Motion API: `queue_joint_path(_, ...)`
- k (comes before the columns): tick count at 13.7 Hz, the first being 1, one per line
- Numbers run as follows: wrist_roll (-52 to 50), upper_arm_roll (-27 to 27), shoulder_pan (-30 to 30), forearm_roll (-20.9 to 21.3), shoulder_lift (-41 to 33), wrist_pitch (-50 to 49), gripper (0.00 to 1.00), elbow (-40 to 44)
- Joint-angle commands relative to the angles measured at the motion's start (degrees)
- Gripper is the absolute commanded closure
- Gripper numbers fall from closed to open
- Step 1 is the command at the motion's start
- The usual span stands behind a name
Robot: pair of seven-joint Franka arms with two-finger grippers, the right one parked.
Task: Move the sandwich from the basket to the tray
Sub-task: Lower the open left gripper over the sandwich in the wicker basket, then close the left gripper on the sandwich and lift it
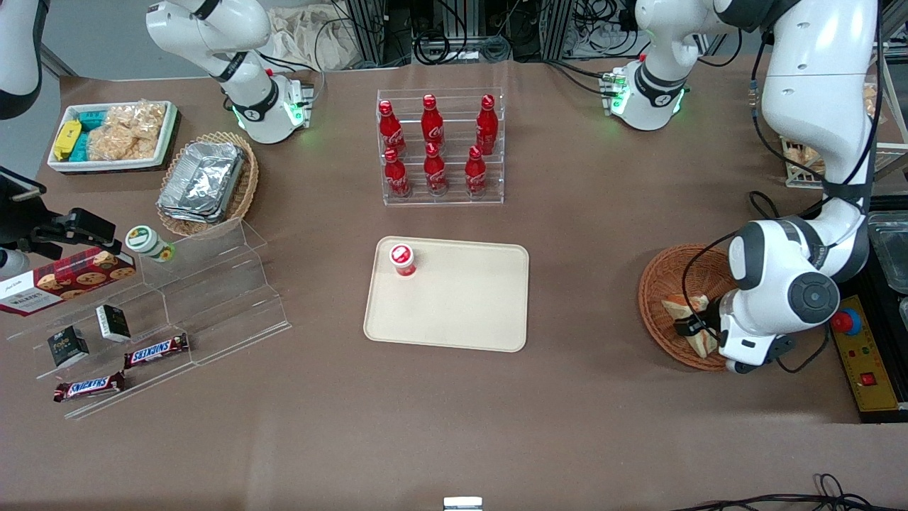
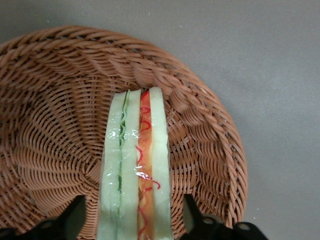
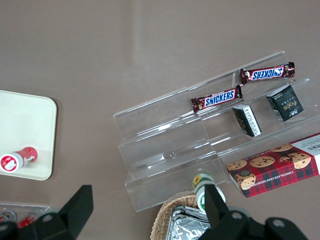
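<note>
The sandwich [image 2: 135, 165], a wedge of pale bread with a red-orange filling stripe and a green one, stands on edge in the round reddish-brown wicker basket [image 2: 50, 125]. My left gripper [image 2: 134, 220] is open and down in the basket. Its dark fingers [image 2: 192, 215] stand on either side of the sandwich, each with a small gap to the bread. In the front view the gripper [image 1: 694, 325] sits over the sandwich [image 1: 682, 306] in the basket [image 1: 656, 284] at the working arm's end of the table. The cream tray [image 1: 461, 305] lies at mid-table.
A small red-capped bottle [image 1: 402, 259] stands on the tray's corner. A clear rack of red cola bottles [image 1: 440, 149] stands farther from the front camera than the tray. A control box [image 1: 862, 362] lies beside the basket. Clear snack shelves [image 1: 177, 312] are toward the parked arm's end.
</note>
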Motion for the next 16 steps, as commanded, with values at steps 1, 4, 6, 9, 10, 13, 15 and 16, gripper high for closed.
queue_joint_path(1, -0.8, 0.5, -0.7, 1.1, -1.2, -1.7, 0.70, -0.3)
queue_joint_path(4, 0.0, 0.4, -0.7, 1.2, -5.6, -5.2, 0.90, 0.6)
queue_joint_path(6, 3.0, -0.5, -0.7, 1.5, -9.9, -13.6, 0.91, 4.5)
queue_joint_path(9, 3.2, -3.9, -0.7, 1.5, -14.3, -26.6, 0.91, 12.5)
queue_joint_path(10, 3.1, -5.8, -0.7, 1.7, -15.3, -31.3, 0.91, 15.4)
queue_joint_path(13, 1.4, -11.0, -0.7, 3.4, -16.8, -41.1, 0.91, 23.7)
queue_joint_path(15, -5.9, -16.9, -0.7, 3.5, -16.7, -44.9, 0.91, 28.2)
queue_joint_path(16, -11.1, -20.5, -1.2, 3.5, -16.7, -44.9, 0.91, 28.5)
